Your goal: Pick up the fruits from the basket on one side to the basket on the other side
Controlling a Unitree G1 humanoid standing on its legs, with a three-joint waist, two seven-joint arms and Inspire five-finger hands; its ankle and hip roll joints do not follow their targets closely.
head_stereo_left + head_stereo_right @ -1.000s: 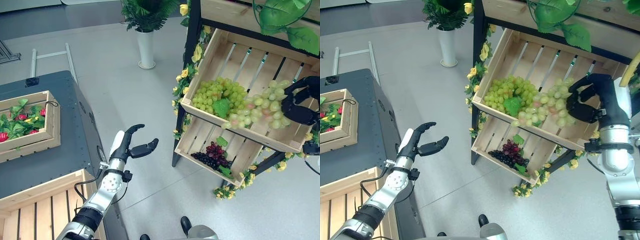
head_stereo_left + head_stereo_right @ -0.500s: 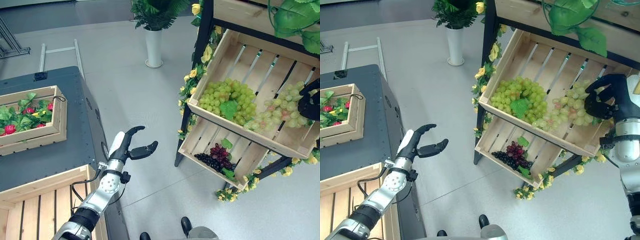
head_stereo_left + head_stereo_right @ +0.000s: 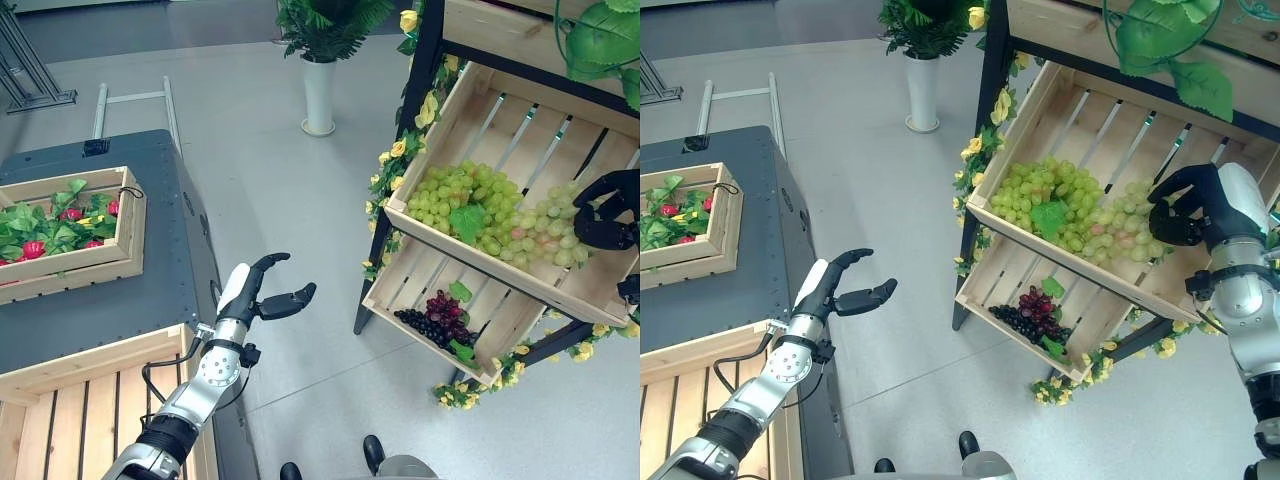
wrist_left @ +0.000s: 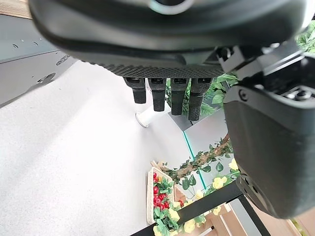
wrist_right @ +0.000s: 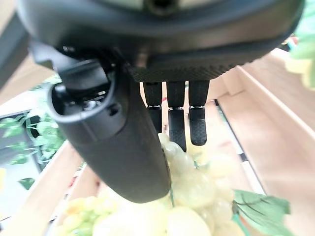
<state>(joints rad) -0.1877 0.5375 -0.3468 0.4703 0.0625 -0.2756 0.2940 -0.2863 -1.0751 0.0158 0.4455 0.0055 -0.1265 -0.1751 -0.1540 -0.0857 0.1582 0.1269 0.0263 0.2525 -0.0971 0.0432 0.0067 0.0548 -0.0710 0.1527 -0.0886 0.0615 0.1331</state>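
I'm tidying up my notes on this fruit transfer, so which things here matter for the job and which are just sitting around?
Part of the job:
green grapes in the upper crate
right hand, curled on the grapes
left hand, open over the floor
slatted crate at lower left

Just lying about:
purple grapes
flower box
potted plant

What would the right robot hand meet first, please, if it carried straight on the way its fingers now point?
Most likely the green grapes in the upper wooden crate: the right robot hand sits at the bunch's edge with its fingers aimed into it, though whether they touch is unclear.
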